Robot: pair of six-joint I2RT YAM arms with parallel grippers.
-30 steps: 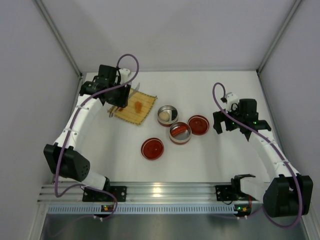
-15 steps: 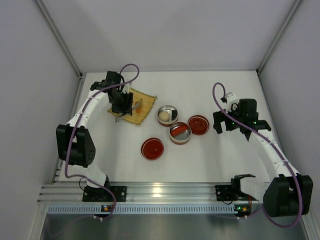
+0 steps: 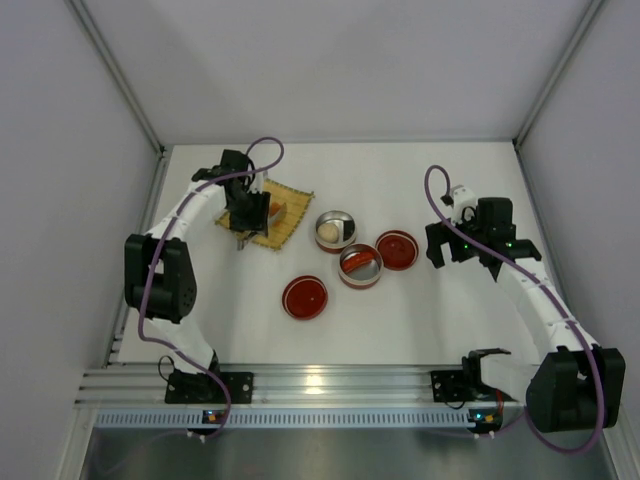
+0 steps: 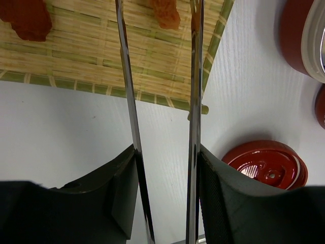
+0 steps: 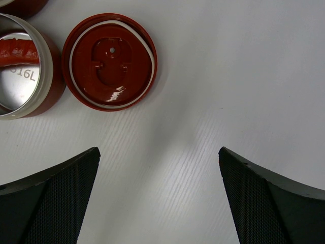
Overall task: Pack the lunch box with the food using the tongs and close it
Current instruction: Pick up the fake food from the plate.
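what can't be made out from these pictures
- Left wrist view: the tongs run off the top edge, so their tips, and whether they reach the orange piece, are not shown.
- Top view: the left gripper covers the tongs and part of the mat; food there is too small to identify.
- Right wrist view: the steel container is cut by the left edge, so only part of its contents shows.

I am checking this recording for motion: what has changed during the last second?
The left gripper, closed on the tongs, moved down toward the mat, and its elbow drew in. The right gripper, open, the two containers and both red lids stayed in place.
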